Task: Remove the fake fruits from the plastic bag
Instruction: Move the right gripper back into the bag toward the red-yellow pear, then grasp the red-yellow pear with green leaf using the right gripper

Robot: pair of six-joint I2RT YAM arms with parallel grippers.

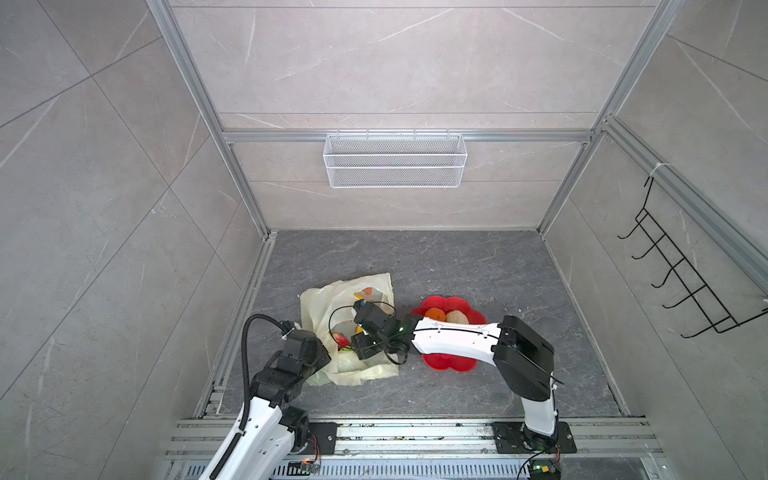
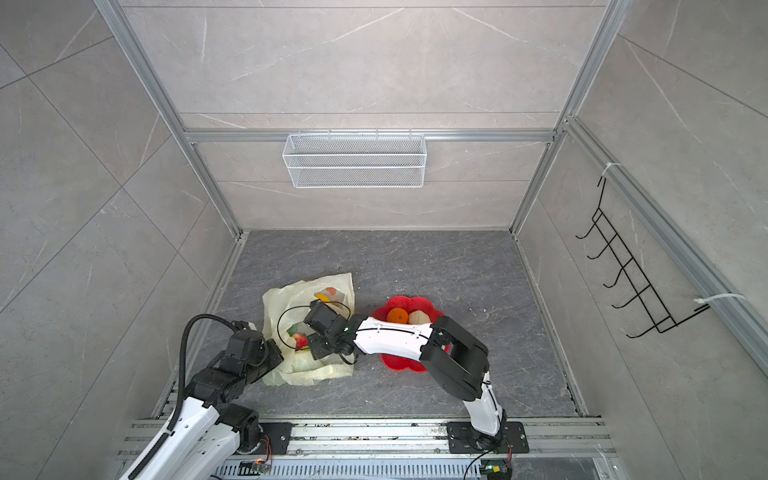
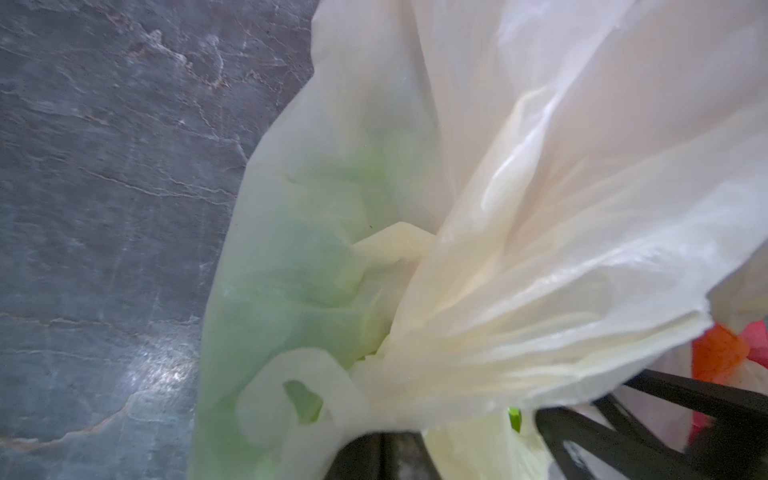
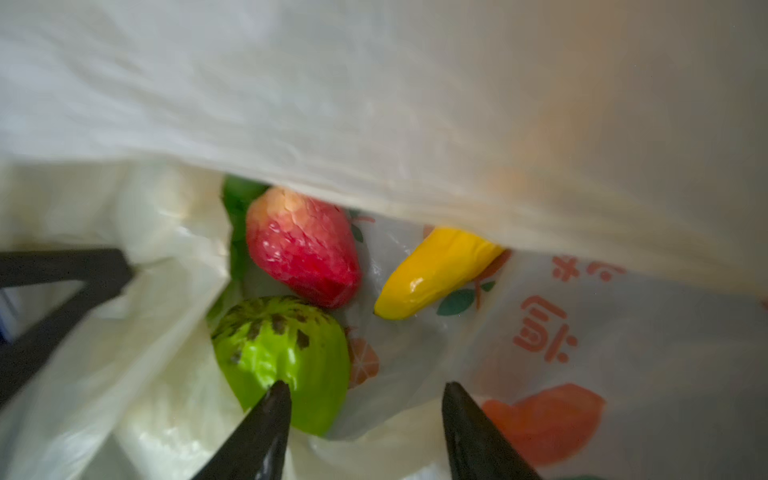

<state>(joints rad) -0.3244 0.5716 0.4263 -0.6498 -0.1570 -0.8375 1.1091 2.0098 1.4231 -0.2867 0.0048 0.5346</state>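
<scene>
While the bag [image 1: 316, 303] lies crumpled at the left of the worktop [image 1: 457, 266], both top views show the plate [image 1: 451, 368] just to its right. It already carries an orange [image 1: 435, 314] and a peach [image 1: 457, 318], so the emptying looks partway done. The right arm reaches across into the bag's mouth and the left arm sits at the bag's left edge. A red fruit [image 2: 301, 341] shows in the opening.

From the left wrist, the film is gathered into a bunch that runs into the left jaws. They are closed on it and hold the mouth up. A green shape [image 3: 291, 291] shows through the film.

From the right wrist, the view is inside the bag. The red fruit [image 4: 303, 245], a banana [image 4: 436, 270] and a green fruit [image 4: 286, 353] lie close together on the lower layer. The right jaws stand parted at a middling width and grip nothing. One tip overlaps the green fruit and the other hangs over bare printed film.

The step in hand looks like reaching for the next fruit, probably the green one. The next move calls for shifting sideways until that fruit sits between the tips. The jaws would then lower, close without pinching film, and lift the fruit out toward the plate.
</scene>
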